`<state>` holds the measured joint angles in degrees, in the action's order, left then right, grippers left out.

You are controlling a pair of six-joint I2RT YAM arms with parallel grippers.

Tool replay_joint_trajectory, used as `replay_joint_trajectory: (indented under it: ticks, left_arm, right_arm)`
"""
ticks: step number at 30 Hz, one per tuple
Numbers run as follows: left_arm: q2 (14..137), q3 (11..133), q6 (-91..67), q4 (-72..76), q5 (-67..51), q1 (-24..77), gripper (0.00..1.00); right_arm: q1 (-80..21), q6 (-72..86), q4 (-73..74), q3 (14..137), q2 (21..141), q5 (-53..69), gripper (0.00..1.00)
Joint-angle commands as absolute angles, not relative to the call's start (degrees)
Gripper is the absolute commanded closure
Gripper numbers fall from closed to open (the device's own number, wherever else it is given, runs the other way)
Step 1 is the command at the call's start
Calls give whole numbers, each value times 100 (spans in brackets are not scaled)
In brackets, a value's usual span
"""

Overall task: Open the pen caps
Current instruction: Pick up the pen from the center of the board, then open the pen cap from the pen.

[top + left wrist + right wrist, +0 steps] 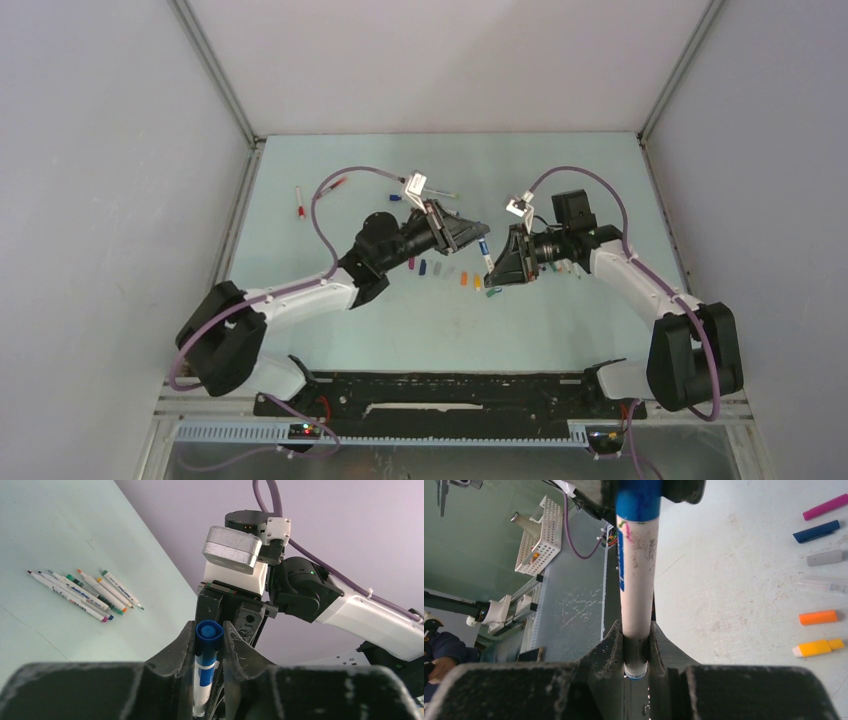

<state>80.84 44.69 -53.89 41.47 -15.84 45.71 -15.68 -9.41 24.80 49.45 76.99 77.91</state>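
A white-barrelled pen (486,252) with a blue cap hangs above the table between both grippers. In the left wrist view the blue pen cap (209,632) sits between the fingers of my left gripper (209,641), which press on both its sides. My right gripper (637,645) is shut on the lower end of the white barrel (638,580); the blue cap (639,500) is at the top of that view. Several loose pen caps lie in a row: pink (825,507), dark blue (816,531), grey (824,558), orange (818,617), yellow (816,648).
Several uncapped pens (82,595) lie side by side on the pale green table (560,330), partly under the right arm. Two more pens (299,202) lie at the back left. White walls close the table on three sides. A white basket (542,535) stands off the table's near edge.
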Motion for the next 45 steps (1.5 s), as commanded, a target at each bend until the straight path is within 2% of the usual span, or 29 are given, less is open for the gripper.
replay_joint_trajectory:
  ticks: [1, 2, 3, 7, 14, 19, 23, 26, 35, 45]
  left_arm:
    - [8204, 4816, -5501, 4570, -1899, 4551, 88]
    - [8232, 4816, -5533, 4623, -1933, 4544, 96]
    - [8243, 4810, -5563, 4680, -1938, 4537, 100]
    - [8051, 5053, -5330, 4537, -1827, 4202, 100]
    - [7681, 6604, -4488, 3474, -1403, 2839, 100]
    - [7428, 6847, -4412, 3307, -1040, 2434, 100]
    - [7100, 6518, -4359, 3346, -769, 2409, 100]
    - [6922, 6314, -4359, 3269, -804, 2396, 100]
    - [6219, 4902, -4580, 3190, -1864, 2068, 100]
    - [6005, 4090, -4394, 2560, -2760, 2145, 100]
  right_arm:
    - [-1608, -967, 2478, 5185, 7743, 7806, 100]
    - [-1607, -956, 2479, 5185, 7743, 7807, 100]
    - [-1608, -951, 2479, 5181, 7753, 7809, 100]
    - [-1628, -913, 2481, 5186, 7810, 7878, 100]
    - [-1814, -748, 2431, 5186, 7996, 8195, 100]
    - [-1861, -805, 2481, 5186, 8083, 8184, 100]
    - [-1941, -966, 2621, 5226, 8137, 8047, 100]
    - [-1944, -1694, 3373, 5507, 8220, 7749, 100]
    - [-1746, -3288, 4693, 6060, 8191, 6268, 100]
    - [-434, -3051, 4442, 6083, 7988, 4684, 100]
